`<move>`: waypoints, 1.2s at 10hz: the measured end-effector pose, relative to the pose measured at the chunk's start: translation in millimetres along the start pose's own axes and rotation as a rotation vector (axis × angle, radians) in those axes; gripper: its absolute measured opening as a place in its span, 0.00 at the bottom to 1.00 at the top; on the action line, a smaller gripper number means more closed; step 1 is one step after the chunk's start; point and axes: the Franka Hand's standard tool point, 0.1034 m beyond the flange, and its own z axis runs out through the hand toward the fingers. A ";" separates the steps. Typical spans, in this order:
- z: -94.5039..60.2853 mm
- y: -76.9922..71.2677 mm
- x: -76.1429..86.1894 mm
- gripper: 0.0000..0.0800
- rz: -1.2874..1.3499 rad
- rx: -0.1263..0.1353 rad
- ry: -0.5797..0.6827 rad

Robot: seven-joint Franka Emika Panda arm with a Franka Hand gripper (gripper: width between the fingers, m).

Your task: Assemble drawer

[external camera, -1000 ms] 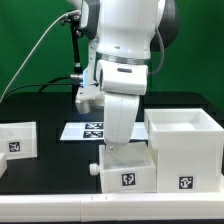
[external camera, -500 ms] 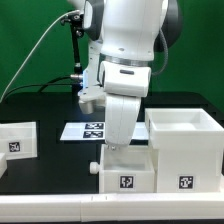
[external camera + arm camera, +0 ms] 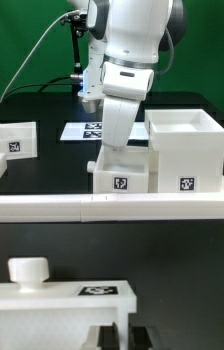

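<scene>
White plastic drawer (image 3: 122,174) clamped in the robot's gripper (image 3: 125,338).
Black fingers (image 3: 105,337) pinch its thin wall; the tall cube casing (image 3: 186,150) stands just beside.

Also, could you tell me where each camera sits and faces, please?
Exterior view: off the arm, slightly above the black table, facing the small low white plastic drawer side-on; the white robot arm shows.
Wrist view: on the wrist, looking down past the black two-finger gripper, clamped on the drawer's wall.
Both show the drawer.

The arm (image 3: 130,60) is covering part of the marker board (image 3: 80,130) and drawer (image 3: 122,180). An edge is cropping the end effector (image 3: 126,338).
</scene>
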 end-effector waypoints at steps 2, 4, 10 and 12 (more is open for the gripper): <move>2.2 1.5 -11.3 0.05 -0.044 0.003 0.001; 1.3 6.0 -18.0 0.05 -0.052 0.000 0.001; -9.8 19.2 -14.3 0.05 -0.080 -0.029 0.009; -7.1 16.2 -16.4 0.05 -0.076 -0.021 0.006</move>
